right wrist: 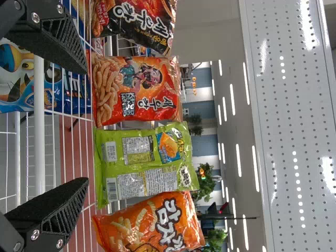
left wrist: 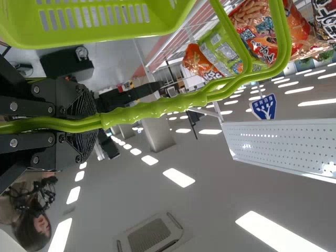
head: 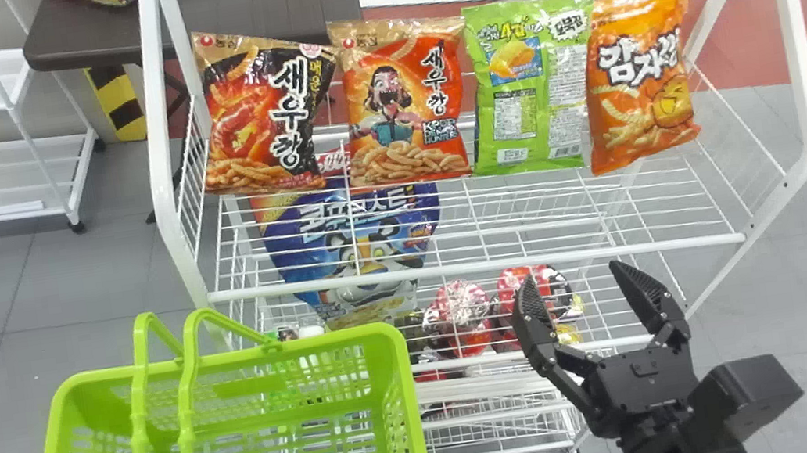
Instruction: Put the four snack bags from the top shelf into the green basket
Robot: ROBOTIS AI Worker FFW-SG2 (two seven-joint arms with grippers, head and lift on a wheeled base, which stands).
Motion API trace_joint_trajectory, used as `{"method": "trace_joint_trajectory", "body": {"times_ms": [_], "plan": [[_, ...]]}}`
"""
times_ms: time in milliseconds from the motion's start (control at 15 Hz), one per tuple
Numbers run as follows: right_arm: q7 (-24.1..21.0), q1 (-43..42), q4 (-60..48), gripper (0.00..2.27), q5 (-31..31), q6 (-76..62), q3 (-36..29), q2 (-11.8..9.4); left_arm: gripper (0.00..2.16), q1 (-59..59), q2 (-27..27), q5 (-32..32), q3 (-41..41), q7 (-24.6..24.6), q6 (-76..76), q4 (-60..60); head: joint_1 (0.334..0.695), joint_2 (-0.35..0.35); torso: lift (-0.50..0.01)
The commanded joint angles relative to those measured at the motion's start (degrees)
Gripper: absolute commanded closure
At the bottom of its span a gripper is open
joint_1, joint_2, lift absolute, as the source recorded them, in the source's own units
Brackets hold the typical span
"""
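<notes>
Right tool (head: 573,278) spread wide at four o'clock; snack bags (head: 403,108) line the top shelf (head: 481,271) at twelve; left tool (left wrist: 95,122) clamps the basket handles (left wrist: 157,106) at eight; packed this close, a crooked pinch could topple neighbours.

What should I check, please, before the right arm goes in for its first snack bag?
1. Black-and-red, red-orange, green and orange plastic bags standing on the white wire top shelf: ok.
2. Right black two-fingered pincer open, holding nothing: ok.
3. Right pincer around a bag: not ok, it is in front of the shelf, short of the row.
4. Left black pincer shut on the slim green plastic handles of the slotted green basket: ok.
5. Clear gap between green and orange bags: not ok, their edges look overlapped.
6. Bags steady if nudged: cannot tell.
</notes>
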Motion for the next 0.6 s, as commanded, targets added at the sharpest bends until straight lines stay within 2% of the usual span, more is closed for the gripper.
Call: {"method": "trace_joint_trajectory", "body": {"times_ms": [0, 533], "plan": [[0.00, -0.04, 0.05, 0.08, 0.00, 0.00, 0.00, 0.05, 2.15, -0.20, 0.00, 0.01, 0.00, -0.09, -0.01, 0.33, 0.695, -0.123, -0.001], [0.00, -0.48, 0.49, 0.08, -0.26, 0.18, 0.26, 0.05, 2.15, -0.47, 0.00, 0.10, 0.00, -0.35, -0.19, 0.77, 0.695, -0.116, -0.001]]}}
